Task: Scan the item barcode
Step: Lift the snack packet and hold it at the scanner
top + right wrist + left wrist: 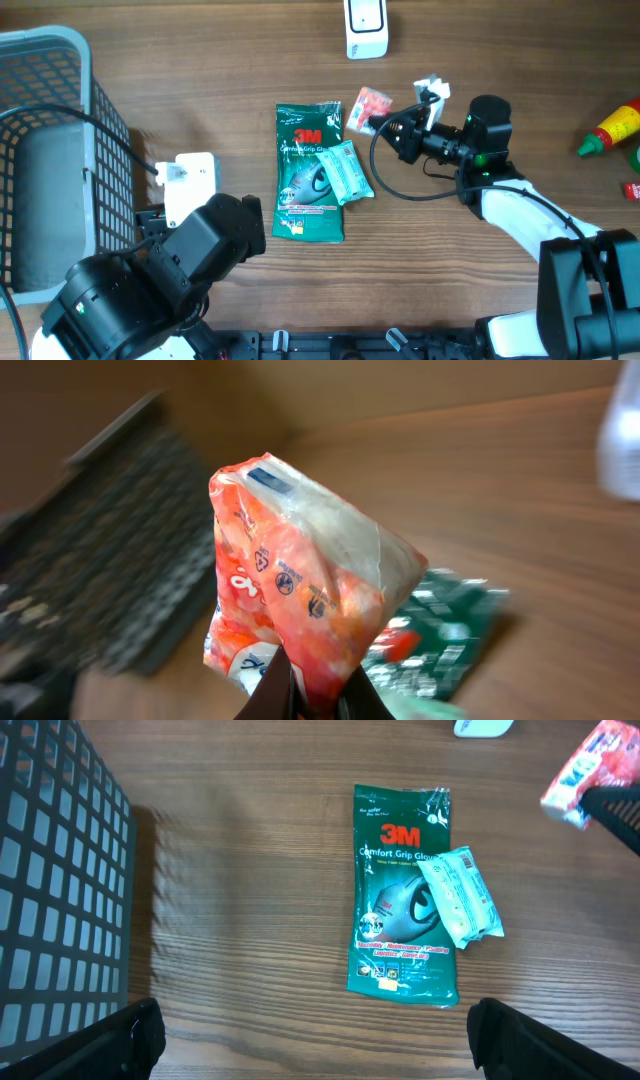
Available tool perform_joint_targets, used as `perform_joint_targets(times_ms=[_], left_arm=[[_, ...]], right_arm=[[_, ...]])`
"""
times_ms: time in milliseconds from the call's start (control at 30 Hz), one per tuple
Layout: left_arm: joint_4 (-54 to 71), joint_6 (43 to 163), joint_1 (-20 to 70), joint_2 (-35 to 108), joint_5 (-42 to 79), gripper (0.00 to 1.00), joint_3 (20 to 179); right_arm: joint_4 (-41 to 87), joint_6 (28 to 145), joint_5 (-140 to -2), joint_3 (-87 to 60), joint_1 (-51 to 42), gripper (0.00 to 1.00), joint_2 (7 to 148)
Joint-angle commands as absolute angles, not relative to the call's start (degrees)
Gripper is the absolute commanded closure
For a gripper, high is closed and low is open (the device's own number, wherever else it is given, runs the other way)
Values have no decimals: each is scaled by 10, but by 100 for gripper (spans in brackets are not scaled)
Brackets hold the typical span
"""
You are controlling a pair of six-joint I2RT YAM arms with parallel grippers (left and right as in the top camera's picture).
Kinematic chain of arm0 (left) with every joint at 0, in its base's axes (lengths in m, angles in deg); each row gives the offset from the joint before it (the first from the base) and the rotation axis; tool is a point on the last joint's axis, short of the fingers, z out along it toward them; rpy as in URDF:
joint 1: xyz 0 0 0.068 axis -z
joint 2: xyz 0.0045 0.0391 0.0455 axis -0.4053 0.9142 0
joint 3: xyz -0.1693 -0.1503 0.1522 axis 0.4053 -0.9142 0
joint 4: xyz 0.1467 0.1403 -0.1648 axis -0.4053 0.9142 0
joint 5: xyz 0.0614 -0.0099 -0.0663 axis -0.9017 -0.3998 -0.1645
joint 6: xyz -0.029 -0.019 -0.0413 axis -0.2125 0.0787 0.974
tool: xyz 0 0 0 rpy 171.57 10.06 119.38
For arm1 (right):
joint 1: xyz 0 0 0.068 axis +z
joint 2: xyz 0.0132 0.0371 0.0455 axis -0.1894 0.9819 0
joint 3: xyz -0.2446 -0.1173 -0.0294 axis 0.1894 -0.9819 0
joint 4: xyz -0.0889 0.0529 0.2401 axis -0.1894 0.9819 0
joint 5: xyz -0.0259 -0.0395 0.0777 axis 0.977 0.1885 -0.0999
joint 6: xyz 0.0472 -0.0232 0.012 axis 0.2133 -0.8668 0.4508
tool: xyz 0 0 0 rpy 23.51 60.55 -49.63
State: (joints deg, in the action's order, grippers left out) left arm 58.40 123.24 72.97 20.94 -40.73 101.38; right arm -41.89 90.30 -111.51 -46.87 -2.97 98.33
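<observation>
Overhead: right pincer (364,122) grips orange packet (372,102), well apart from the basket (108,130)

Overhead looks straight down; all three views share the green packet (310,175).

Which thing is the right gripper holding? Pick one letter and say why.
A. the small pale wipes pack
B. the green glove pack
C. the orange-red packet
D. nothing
C: the right gripper is shut on the lower edge of the orange-red packet, while the green glove pack lies flat on the table, away from it.
</observation>
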Motion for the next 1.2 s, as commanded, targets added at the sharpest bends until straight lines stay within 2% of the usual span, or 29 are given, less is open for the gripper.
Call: perform_joint_targets(times_ms=[0,133,333,500,667,867,1167], left_arm=[[583,1240,729,208,-409,0,1016],[583,1240,729,208,-409,0,1016],[583,1240,729,208,-409,0,1016],[583,1240,729,208,-409,0,1016],[583,1240,729,208,-409,0,1016],[583,1240,729,208,-409,0,1016],[583,1240,729,208,-409,0,1016]], right_arm=[[-362,827,-988,-404,-29,96,988],[-165,686,-897,-294,-18,96,988],[-75,557,-779,-210,10,96,988],[-89,452,-675,-200,39,96,991],[-161,372,-574,-195,57,96,1021],[-189,327,-570,-135,58,96,1095],[-175,302,-550,61,65,95,1264]])
